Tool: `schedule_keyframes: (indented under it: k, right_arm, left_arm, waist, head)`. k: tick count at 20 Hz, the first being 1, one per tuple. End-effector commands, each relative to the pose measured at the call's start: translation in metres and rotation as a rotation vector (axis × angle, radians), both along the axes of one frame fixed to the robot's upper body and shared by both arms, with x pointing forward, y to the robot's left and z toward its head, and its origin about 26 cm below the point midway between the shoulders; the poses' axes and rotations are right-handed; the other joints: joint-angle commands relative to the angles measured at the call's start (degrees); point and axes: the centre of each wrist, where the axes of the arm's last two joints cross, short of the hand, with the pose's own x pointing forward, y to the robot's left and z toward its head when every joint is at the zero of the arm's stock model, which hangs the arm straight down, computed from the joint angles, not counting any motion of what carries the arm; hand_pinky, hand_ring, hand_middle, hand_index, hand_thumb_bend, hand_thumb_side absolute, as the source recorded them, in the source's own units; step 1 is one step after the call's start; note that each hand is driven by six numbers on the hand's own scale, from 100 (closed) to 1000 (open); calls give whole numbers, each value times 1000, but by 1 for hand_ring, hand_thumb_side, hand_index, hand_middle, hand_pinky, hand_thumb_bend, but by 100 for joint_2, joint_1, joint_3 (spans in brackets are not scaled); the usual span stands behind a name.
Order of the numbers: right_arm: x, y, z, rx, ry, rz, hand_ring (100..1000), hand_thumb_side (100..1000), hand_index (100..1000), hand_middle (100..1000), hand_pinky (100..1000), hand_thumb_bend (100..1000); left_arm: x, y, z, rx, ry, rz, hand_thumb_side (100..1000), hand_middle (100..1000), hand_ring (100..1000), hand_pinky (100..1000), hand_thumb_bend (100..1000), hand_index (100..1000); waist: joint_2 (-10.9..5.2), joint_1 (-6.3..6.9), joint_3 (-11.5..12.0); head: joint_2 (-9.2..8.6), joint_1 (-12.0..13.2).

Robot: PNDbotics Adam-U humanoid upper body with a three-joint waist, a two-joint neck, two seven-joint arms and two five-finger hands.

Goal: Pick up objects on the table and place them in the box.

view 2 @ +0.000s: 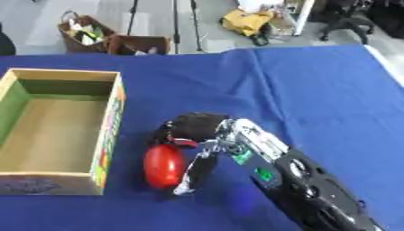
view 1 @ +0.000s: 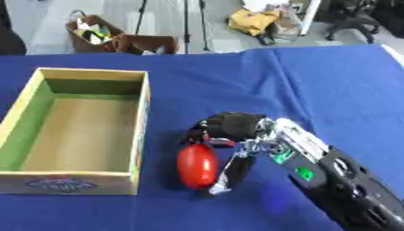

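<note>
1. The red oval object (view 1: 197, 165) is lying on the blue-covered bench (view 1: 260, 81), just right of the box's near right corner, its long axis running towards and away from the robot. It is looking smooth and glossy, a rounded, egg-like shape; what it is exactly I cannot tell.

2. Judging from that shine and the curved sides, it is probably going to be light and rigid but slippery, inclined to roll or squirt out of a pinch. The safest hold seems to be across its narrow middle, fingers on one flank and thumb on the other, rather than at the tapered ends.

3. The right hand (view 1: 233, 128) is reaching in from the lower right and hovering at the object's far end. Its dark fingers are curling down over the top end of the object, while the thumb (view 1: 230, 173) is stretching along the object's right side. Whether they are actually touching it is unclear; the hand is looking partly closed around it, not yet clamped.

4. The box (view 1: 140, 117), an open cardboard tray with green inner walls and a tan floor, is standing to the left of the object, with nothing showing inside.

5. The left hand is not appearing in either view.

6. Beyond the bench's far edge, bags and stands are sitting on the floor.
</note>
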Motion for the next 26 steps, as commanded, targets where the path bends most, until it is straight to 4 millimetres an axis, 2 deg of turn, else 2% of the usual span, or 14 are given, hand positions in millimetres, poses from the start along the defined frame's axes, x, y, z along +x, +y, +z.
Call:
schedule_keyframes:
  k: [1,8,11,14,15,18,23,26]
  right_arm:
    - [1,-2,4,-14,-28,-8,669,561,905,685,633,563]
    - [2,-3,2,35,-68,-9,620,608,860,641,584,535]
    - [1,-3,2,76,-96,-6,593,675,772,608,542,413]
    - [1,-2,0,113,-114,-5,585,697,725,606,527,337]
    - [1,-2,0,120,-115,-5,587,705,699,610,525,257]
    - [3,-1,0,140,-114,-7,581,703,668,607,513,104]
    - [2,0,2,176,-129,-13,575,654,644,598,501,100]
    - [0,0,4,211,-154,-19,550,602,571,566,461,100]
  left_arm:
    - [-4,-1,9,9,-38,-11,869,568,482,187,100,666]
    - [-4,-2,9,8,-38,-12,869,568,482,187,100,665]
    - [-4,-2,9,8,-38,-12,869,569,483,187,100,665]
    - [-4,-1,9,9,-39,-11,869,569,483,187,100,664]
    - [-4,-1,9,9,-38,-11,869,569,483,186,100,664]
    - [-4,-1,9,10,-38,-9,868,569,483,186,100,664]
    - [-4,-1,9,11,-38,-9,868,569,484,187,100,664]
    - [-4,-1,9,11,-38,-9,867,569,484,187,100,664]
  waist:
    - [-92,24,-4]
    - [-82,26,4]
    - [-80,25,5]
    - [-76,20,-3]
    - [-75,18,-5]
    - [-77,15,-7]
    - [-79,15,-12]
    - [-78,17,-10]
  head:
    - [-80,-14]
    - [-98,-17]
    - [-92,-15]
    - [-82,-10]
    - [-76,-8]
    - [-67,-1]
    - [-74,1]
    - [-86,-1]
